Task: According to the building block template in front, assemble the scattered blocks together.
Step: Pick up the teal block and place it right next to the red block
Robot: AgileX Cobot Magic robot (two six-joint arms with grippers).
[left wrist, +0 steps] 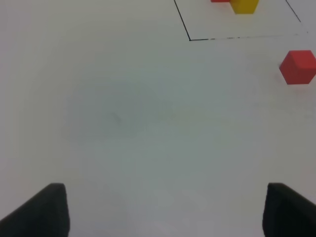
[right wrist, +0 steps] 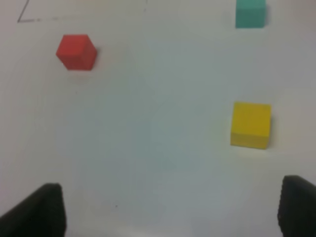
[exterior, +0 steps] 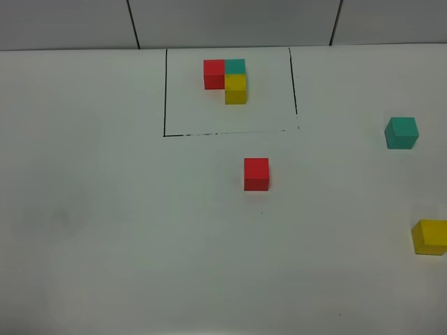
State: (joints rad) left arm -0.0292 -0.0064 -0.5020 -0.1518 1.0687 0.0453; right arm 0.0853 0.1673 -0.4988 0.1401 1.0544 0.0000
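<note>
The building block template (exterior: 225, 80) is a red, teal and yellow L-shaped trio inside a thin black rectangle at the far middle of the table. The scattered blocks lie apart. The red block (exterior: 256, 174) sits just in front of the frame, the teal block (exterior: 401, 132) is at the right, and the yellow block (exterior: 428, 236) is at the right edge. My left gripper (left wrist: 165, 212) is open over bare table, with the red block (left wrist: 297, 66) well ahead. My right gripper (right wrist: 168, 212) is open and empty, and the yellow block (right wrist: 251, 124) lies ahead of it. Neither arm shows in the exterior view.
The white tabletop (exterior: 105, 209) runs back to a grey tiled wall (exterior: 230, 21). The drawn frame's front line (exterior: 223, 133) passes a short way behind the red block. The yellow block is partly cut off by the exterior view's right border.
</note>
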